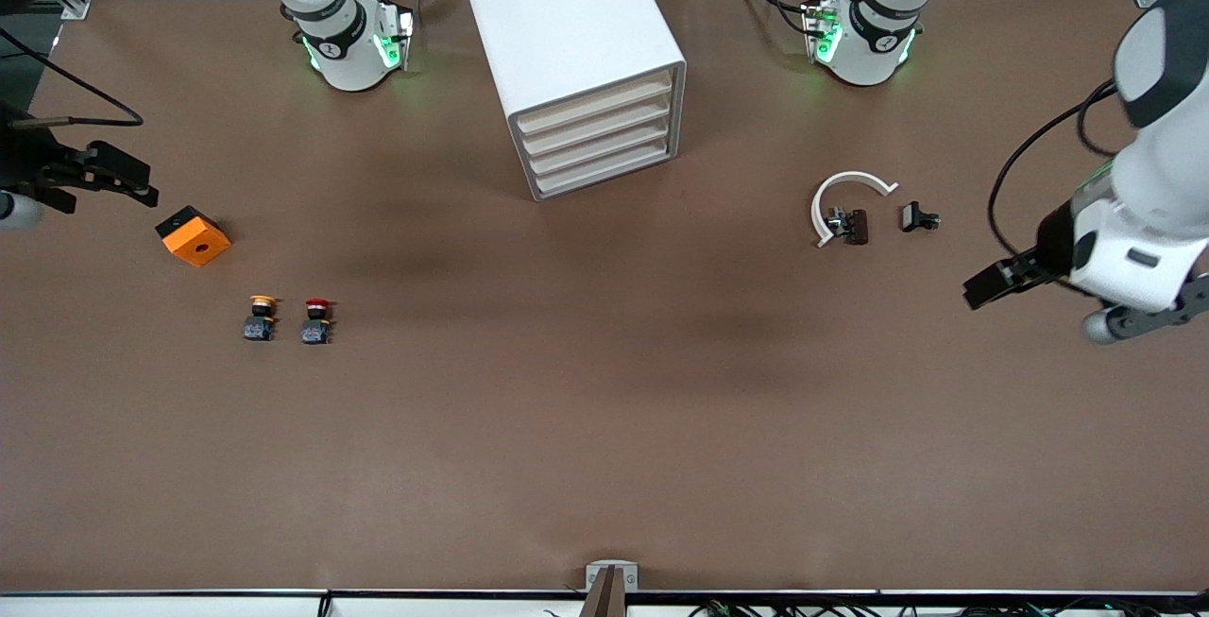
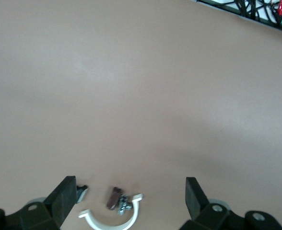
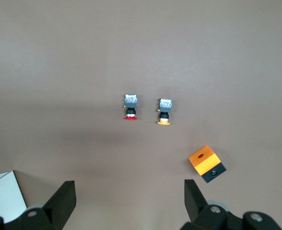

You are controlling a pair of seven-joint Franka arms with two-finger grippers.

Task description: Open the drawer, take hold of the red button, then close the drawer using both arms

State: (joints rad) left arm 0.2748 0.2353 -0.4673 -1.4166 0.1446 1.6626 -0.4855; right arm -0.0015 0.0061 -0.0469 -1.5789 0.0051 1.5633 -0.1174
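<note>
drawers (image 1: 599, 137) shut, contents hidden; button (image 1: 316, 320) on table; right tool (image 3: 130, 201) half cut off.

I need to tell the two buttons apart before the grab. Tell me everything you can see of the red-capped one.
The button is small: a round red cap on a dark blue-black blocky body, plastic by its look, its base end pale in the right wrist view. It rests on the brown table, beside the orange-capped button and apart from it, toward the right arm's end. Nothing touches it; no pincer is near.
</note>
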